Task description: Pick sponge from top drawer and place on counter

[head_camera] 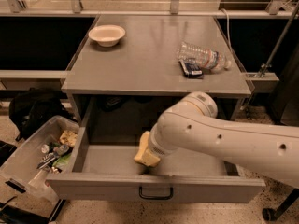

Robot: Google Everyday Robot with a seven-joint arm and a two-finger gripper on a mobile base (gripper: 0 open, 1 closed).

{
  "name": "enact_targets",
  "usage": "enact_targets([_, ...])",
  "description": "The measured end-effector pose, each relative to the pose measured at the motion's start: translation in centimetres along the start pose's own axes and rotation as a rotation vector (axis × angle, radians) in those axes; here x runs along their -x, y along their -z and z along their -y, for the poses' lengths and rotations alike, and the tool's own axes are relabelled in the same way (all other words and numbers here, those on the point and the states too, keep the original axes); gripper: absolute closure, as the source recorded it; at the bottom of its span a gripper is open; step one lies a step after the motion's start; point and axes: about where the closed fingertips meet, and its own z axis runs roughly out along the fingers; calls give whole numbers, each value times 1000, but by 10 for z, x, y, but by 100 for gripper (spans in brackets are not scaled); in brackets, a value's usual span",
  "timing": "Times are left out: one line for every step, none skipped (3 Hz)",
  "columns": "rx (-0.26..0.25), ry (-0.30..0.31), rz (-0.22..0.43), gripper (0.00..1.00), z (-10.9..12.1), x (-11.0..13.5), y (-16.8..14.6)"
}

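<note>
Top drawer [93,186] pulled open under counter [145,64]. Gripper [154,147] inside drawer, mid-front, right at the sponge [145,153], mostly hidden by white arm [224,136]. Sponge sits tilted. Above drawer: bowl [107,34] back left, plastic bottle [203,57] right. Clear bin [21,164] left of drawer.

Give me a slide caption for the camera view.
Pincer at the sponge inside the open top drawer, counter above.
</note>
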Motion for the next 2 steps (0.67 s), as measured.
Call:
enact_targets([-120, 43, -45, 100, -18, 64, 74])
enact_targets([-282, 24, -75, 100, -19, 112, 170])
